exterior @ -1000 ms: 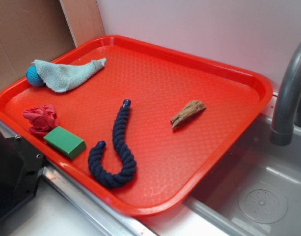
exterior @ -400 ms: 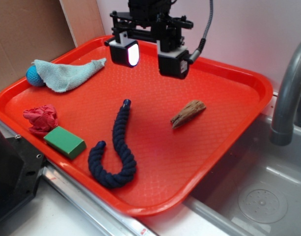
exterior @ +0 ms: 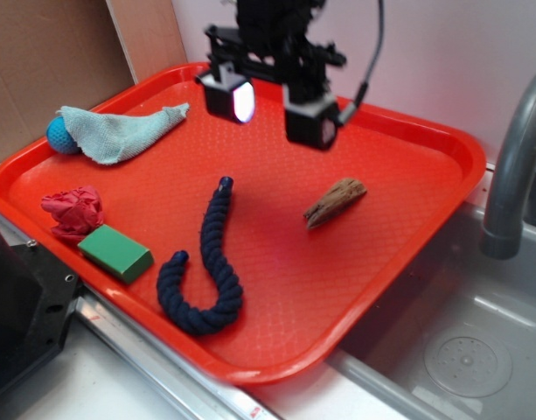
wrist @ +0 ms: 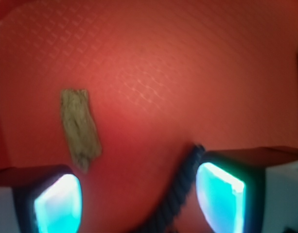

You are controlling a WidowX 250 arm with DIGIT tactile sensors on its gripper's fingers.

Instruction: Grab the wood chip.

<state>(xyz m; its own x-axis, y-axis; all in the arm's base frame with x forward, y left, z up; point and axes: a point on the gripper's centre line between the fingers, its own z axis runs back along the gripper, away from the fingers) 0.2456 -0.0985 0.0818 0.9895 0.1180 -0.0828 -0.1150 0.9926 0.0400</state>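
Gripper point(exterior: 274, 112) spread wide, holding nothing, raised over the far part of the red tray point(exterior: 407, 254). Wood chip point(exterior: 335, 202) flat on the tray's right side, apart from the gripper. Blue rope point(exterior: 206, 262) curved at centre; green block point(exterior: 115, 252) near the front-left rim.

Exterior looks down obliquely; wrist hovers close; both share tray point(exterior: 442, 188).

Hanging gripper point(exterior: 273, 108) raised, pointing downward. Holding both fingers point(wrist: 221, 196) wide apart, gripping nothing. Showing some motion blur.
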